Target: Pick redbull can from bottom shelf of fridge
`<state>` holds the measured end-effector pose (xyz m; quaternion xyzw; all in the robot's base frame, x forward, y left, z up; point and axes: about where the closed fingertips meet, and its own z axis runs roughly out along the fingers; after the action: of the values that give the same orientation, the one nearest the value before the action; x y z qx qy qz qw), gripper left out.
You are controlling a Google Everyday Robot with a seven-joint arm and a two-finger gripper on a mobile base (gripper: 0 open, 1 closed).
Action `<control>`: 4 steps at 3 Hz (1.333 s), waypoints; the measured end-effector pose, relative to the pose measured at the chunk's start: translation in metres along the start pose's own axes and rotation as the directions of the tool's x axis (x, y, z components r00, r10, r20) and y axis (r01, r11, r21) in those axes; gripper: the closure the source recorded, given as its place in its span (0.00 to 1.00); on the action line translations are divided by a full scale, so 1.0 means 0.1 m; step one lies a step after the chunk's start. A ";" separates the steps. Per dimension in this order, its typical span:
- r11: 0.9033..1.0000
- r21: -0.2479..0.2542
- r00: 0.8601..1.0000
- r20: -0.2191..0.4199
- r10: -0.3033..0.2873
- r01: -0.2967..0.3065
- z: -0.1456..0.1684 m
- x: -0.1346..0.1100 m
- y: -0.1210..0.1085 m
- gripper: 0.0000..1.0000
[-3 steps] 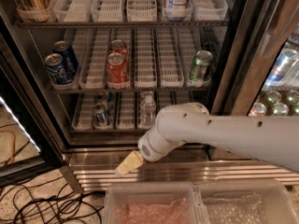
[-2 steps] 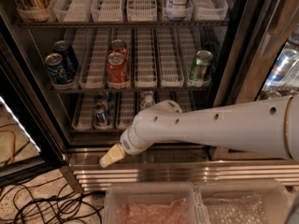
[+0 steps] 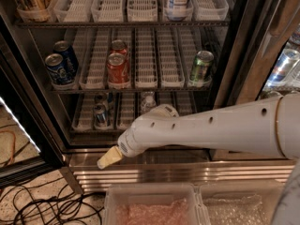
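The tool point(image 3: 110, 157) is hovering at the fridge point(image 3: 187, 172) base, nearer than the redbull can point(image 3: 100, 116); whether it is open, I cannot tell. The can is looking light, stiff and slick, so I am judging mid-body the best hold.

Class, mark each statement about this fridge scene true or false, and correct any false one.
1. A redbull can stands on the bottom shelf of the fridge. True.
2. The gripper is at that can. False: it is lower, in front of the fridge's steel base, apart from the can.
3. The red cans share the redbull can's shelf. False: they stand one shelf higher.
4. A green can stands on the red cans' shelf. True.
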<state>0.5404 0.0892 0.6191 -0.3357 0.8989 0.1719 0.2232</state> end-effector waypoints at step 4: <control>0.989 0.003 0.973 0.181 0.146 -0.149 0.50 -0.57 -0.35 0.00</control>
<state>0.6166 0.1173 0.6008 -0.2491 0.8989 0.2101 0.2930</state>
